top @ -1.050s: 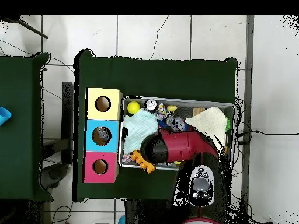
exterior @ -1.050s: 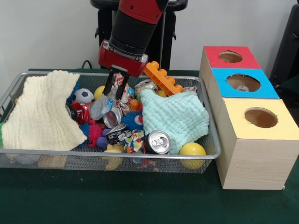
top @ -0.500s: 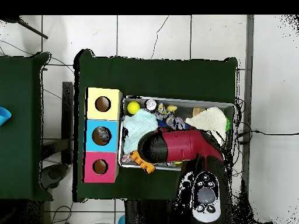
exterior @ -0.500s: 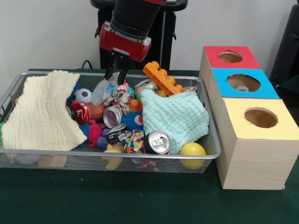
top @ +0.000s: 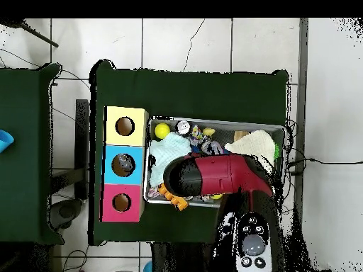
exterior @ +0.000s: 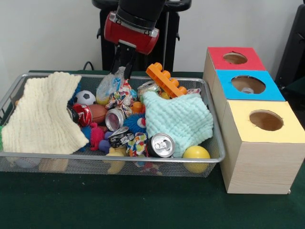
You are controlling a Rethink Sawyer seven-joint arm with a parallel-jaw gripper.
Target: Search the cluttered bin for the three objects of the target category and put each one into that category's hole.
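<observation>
Plastic bag (exterior: 108, 85) | clear, crumpled, lifted just above the bin's (exterior: 215, 143) far-side clutter; gripper (exterior: 122, 64) jaws pinching its top | beside it: orange block (exterior: 166, 79), soccer ball (exterior: 86, 97), mint cloth (exterior: 178, 119)

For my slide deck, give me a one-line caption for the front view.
Sawyer gripper lifts a crumpled clear plastic bag from the cluttered wire bin beside three colour-topped boxes.

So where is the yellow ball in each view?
Front view: the yellow ball lies in the bin's near right corner, beside the mint cloth.
Overhead view: it sits in the bin's upper left corner, next to the yellow box.
Shared landmark: the yellow box, the box nearest the ball in both views.
</observation>
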